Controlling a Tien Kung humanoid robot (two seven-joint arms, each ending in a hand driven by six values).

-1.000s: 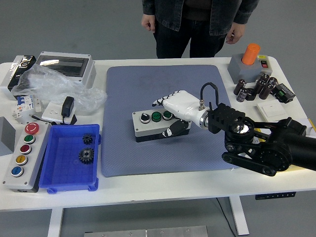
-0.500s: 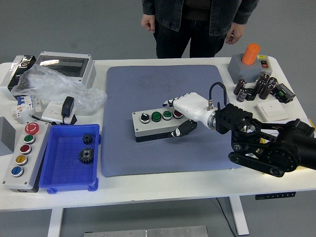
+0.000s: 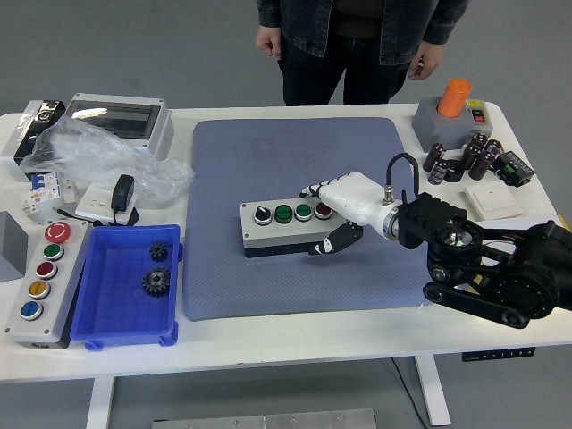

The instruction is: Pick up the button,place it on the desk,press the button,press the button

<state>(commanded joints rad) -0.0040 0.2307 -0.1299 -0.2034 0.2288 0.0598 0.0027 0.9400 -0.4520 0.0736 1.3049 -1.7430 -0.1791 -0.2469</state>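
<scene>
— What is the setting?
— A white rectangular table [image 3: 295,335] on white metal legs [image 3: 433,393], standing on a plain grey floor [image 3: 134,54].
— Anything under it?
— A pale metal base plate [image 3: 268,419] near the bottom edge. The light is even, with soft shadows.

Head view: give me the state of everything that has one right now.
Button box: flat on the blue mat.
Right hand: open, at the box's right end, thumb alongside its front.
Blue bin: holds two gears.
Person's hands: hanging, empty.
</scene>
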